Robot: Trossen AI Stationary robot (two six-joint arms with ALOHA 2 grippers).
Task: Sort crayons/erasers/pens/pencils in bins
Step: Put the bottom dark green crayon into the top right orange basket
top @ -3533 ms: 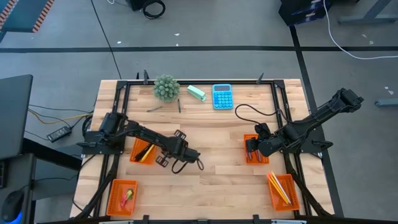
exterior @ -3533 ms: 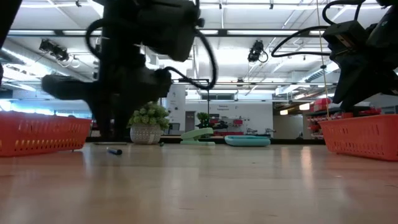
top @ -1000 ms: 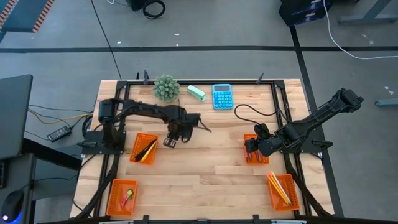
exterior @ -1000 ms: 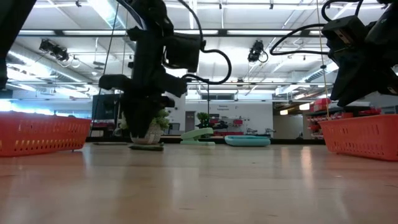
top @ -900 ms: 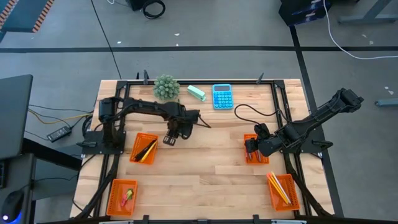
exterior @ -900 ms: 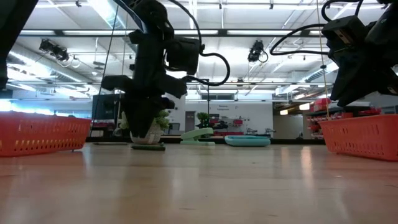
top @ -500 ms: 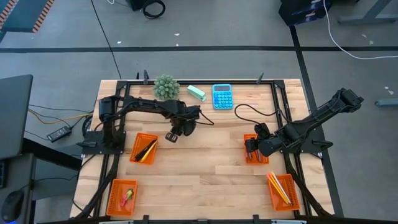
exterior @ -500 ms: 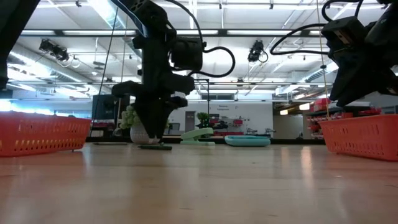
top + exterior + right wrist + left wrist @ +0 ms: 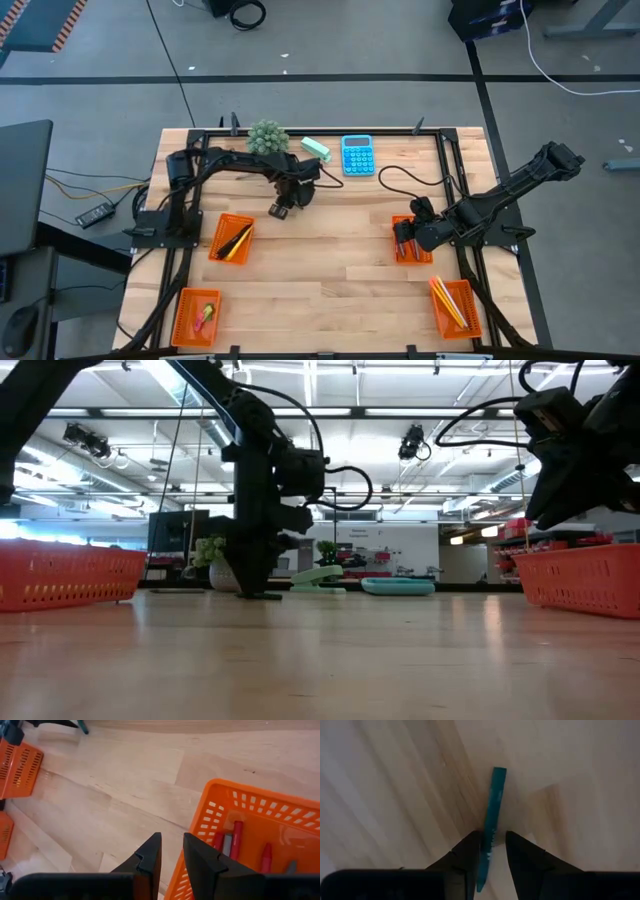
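A slim teal stick (image 9: 495,795) sits between the fingers of my left gripper (image 9: 492,837), which is shut on it. That gripper points down over the far middle of the table (image 9: 300,188), just in front of the small plant (image 9: 267,140). In the low view the stick (image 9: 270,596) shows level at the tabletop below the gripper (image 9: 262,582). My right gripper (image 9: 171,851) hangs open, its gap narrow and empty, at the far-left corner of an orange bin (image 9: 280,810) that holds red crayons (image 9: 236,839). My left gripper pinches the teal stick between its two fingers at about mid-length (image 9: 490,827), the fingers lying across it. They come from above, pointing down. The stick lies level below them, very low over the wood; whether it touches the table I cannot tell.
Four orange bins stand on the table: left middle (image 9: 232,240) with dark and yellow sticks, near left (image 9: 197,315) with small erasers, right middle (image 9: 410,240), and near right (image 9: 455,305) with pencils. A mint block (image 9: 315,150) and blue calculator (image 9: 357,155) lie at the far edge.
My left gripper has carried the teal stick toward the table's far edge and a little toward its right, sinking slightly and rolling its wrist. The stick stays level between the fingers. My right arm has kept still.
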